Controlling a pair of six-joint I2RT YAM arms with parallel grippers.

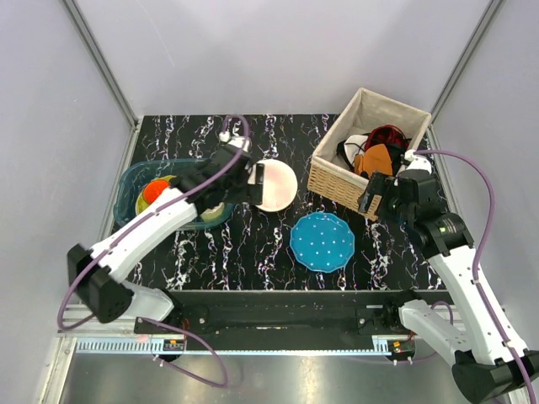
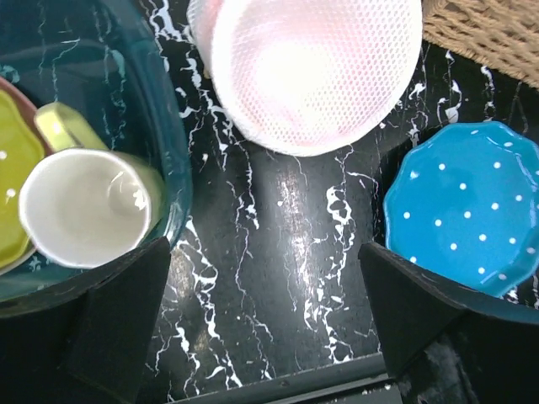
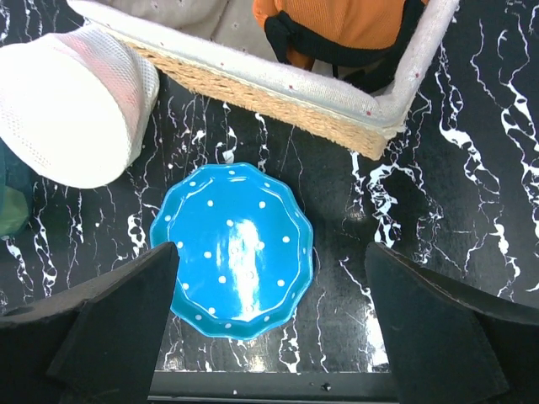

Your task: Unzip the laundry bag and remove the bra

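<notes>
The laundry bag (image 1: 276,185), a cream-white round mesh pouch, lies on the black marbled table between the teal bin and the wicker basket. It shows in the left wrist view (image 2: 307,71), with a pink tint through the mesh, and in the right wrist view (image 3: 72,105). The bra itself is hidden inside. My left gripper (image 1: 244,178) is open and empty, just left of the pouch, over bare table (image 2: 265,303). My right gripper (image 1: 377,195) is open and empty at the basket's near corner, above the table (image 3: 269,320).
A teal white-dotted scalloped plate (image 1: 322,241) lies in front of the pouch. A teal bin (image 1: 135,189) at the left holds a cup (image 2: 84,206) and coloured dishes. A wicker basket (image 1: 333,181) at the back right holds orange, red and black clothes (image 1: 376,151).
</notes>
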